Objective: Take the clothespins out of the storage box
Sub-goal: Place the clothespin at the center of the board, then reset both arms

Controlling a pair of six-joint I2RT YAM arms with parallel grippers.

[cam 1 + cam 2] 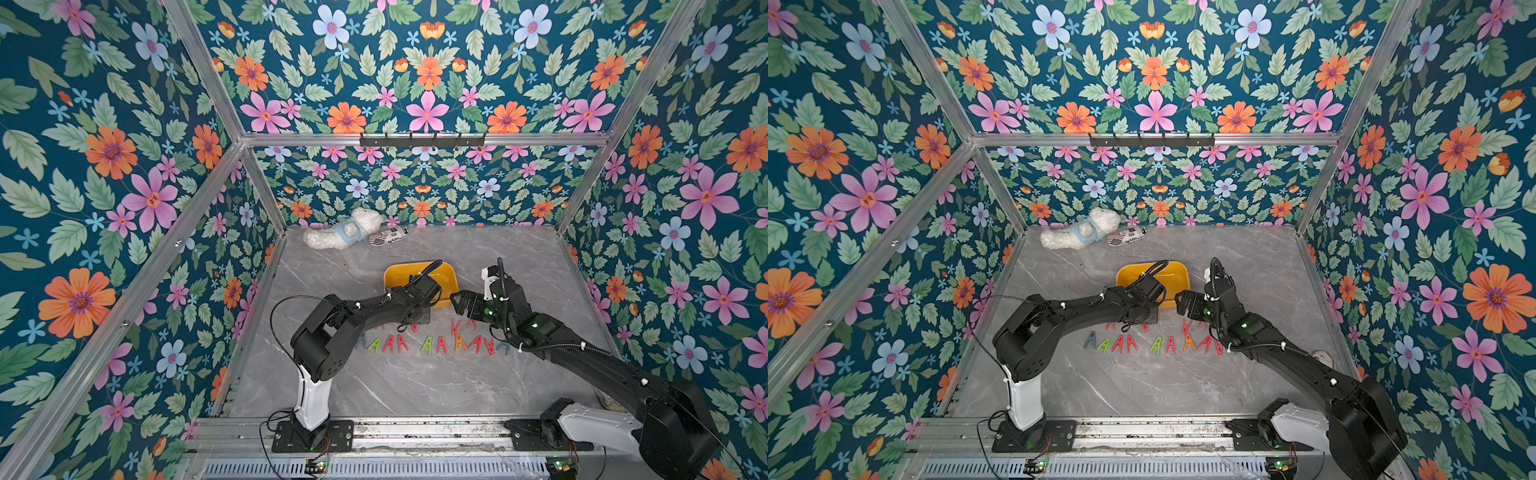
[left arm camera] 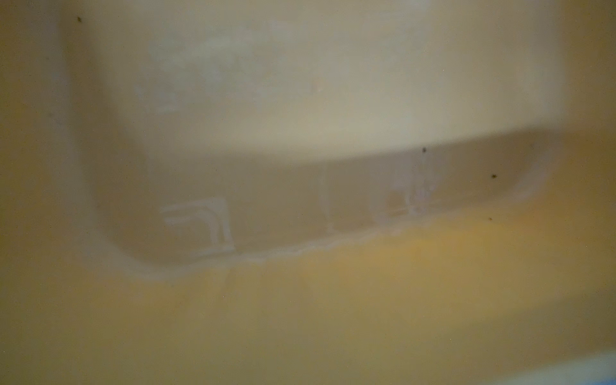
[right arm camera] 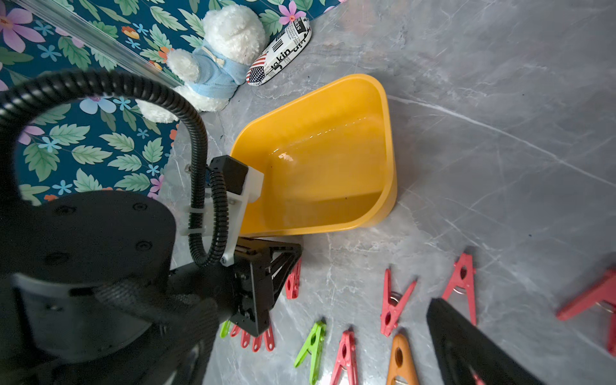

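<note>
Right end effector (image 1: 455,305) gapes empty beside the yellow storage box (image 1: 398,276).

The walls (image 1: 104,187) are dark blue with pink and orange flowers and green leaves. Shiny metal bars (image 1: 291,139) run along the corners. Black hooks (image 1: 422,141) hang at the back. The bench (image 1: 415,390) is grey with white lines.

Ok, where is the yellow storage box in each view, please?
In a top view: yellow storage box at centre, partly behind the left arm.
In a top view: box at centre as well.
Left wrist: blurred yellow fills the picture, probably the box's inside.
Right wrist: box at centre, inside visible.
Shared landmark: white plush bear beyond the box; absent from left wrist.
</note>
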